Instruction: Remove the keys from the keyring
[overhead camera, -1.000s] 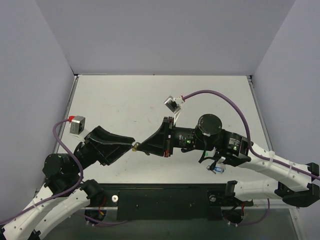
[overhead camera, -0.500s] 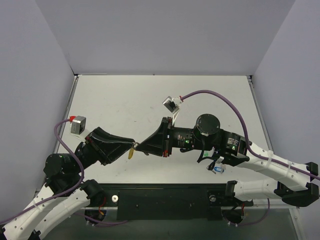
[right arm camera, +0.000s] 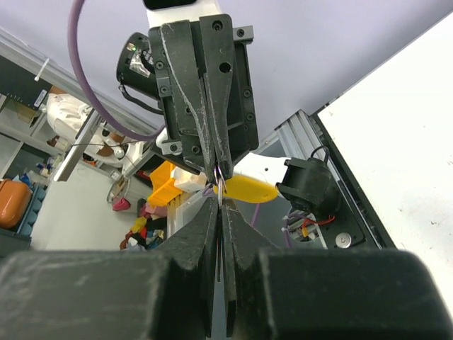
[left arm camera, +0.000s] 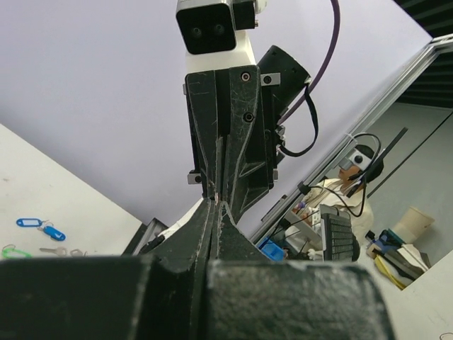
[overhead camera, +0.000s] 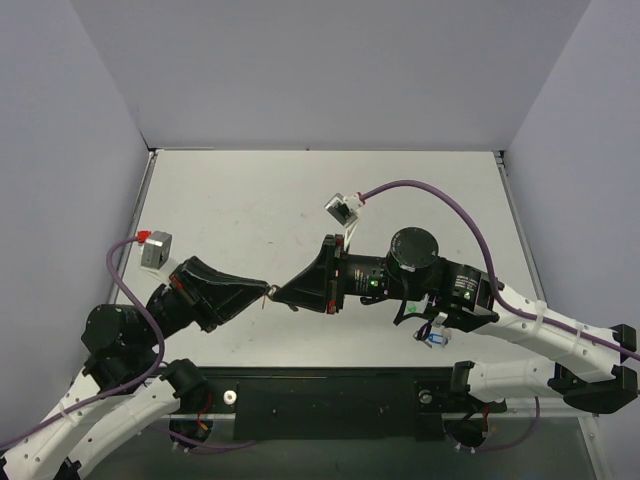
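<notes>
Your left gripper [overhead camera: 258, 290] and right gripper [overhead camera: 278, 293] meet tip to tip above the table [overhead camera: 300, 190]. Both finger pairs are pressed together. The keyring [right arm camera: 221, 175] is a thin wire loop pinched at the left fingertips. You cannot tell what, if anything, the right pair pinches. The yellow-capped key [right arm camera: 244, 189] juts sideways just beside that junction. It is plain only in the right wrist view; overhead it is a speck, and the left wrist view hides it. The left wrist view shows the blue tags [left arm camera: 28, 222], a green tag [left arm camera: 10, 251] and a loose silver key [left arm camera: 53, 250] lying on the table.
</notes>
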You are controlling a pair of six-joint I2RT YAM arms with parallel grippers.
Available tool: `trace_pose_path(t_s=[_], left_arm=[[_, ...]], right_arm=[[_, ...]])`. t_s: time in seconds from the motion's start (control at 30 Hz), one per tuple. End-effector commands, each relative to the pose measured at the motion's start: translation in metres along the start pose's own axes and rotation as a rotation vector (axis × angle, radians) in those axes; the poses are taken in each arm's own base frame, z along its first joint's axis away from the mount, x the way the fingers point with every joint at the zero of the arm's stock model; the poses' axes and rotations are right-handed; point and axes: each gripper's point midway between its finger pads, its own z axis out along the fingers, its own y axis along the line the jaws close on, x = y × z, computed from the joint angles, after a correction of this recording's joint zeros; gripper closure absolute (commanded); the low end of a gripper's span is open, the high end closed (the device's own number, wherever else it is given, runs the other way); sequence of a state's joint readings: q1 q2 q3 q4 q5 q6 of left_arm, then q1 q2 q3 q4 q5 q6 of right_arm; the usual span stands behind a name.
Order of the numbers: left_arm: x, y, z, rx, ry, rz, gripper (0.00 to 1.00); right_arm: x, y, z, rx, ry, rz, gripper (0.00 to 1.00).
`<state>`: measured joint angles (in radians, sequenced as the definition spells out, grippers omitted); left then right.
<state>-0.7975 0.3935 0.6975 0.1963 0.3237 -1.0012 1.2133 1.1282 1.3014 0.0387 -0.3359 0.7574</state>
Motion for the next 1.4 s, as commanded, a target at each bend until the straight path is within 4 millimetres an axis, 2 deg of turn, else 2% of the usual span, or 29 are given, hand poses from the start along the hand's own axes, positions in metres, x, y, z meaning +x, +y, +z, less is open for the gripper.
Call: trace_pose_path(t_s=[0.0, 0.33, 0.93, 1.3, 1.33, 1.37], left_arm=[[-0.004, 0.0, 0.001, -0.059, 0.04, 0.071, 1.0], [0.013, 0.013, -0.005, -0.151, 0.179, 0.123, 1.0], [0.035, 0.027, -0.007, -0.187, 0.316, 0.126, 1.0], [0.032, 0.027, -0.007, -0.211, 0.317, 0.132, 1.0], [0.029, 0.028, -0.006, -0.217, 0.306, 0.131, 0.98], [0.027, 0.025, -0.006, -0.211, 0.294, 0.134, 0.88]], right_arm=[[-0.015, 0.024, -0.005, -0.061, -0.027, -0.038, 1.0], [-0.011, 0.019, -0.006, -0.034, -0.007, -0.037, 1.0], [-0.001, 0.007, 0.001, 0.027, 0.067, -0.035, 1.0], [0.002, 0.003, 0.004, 0.035, 0.075, -0.027, 1.0], [0.002, 0.003, 0.004, 0.035, 0.076, -0.026, 1.0], [0.003, 0.003, 0.003, 0.034, 0.074, -0.026, 1.0]])
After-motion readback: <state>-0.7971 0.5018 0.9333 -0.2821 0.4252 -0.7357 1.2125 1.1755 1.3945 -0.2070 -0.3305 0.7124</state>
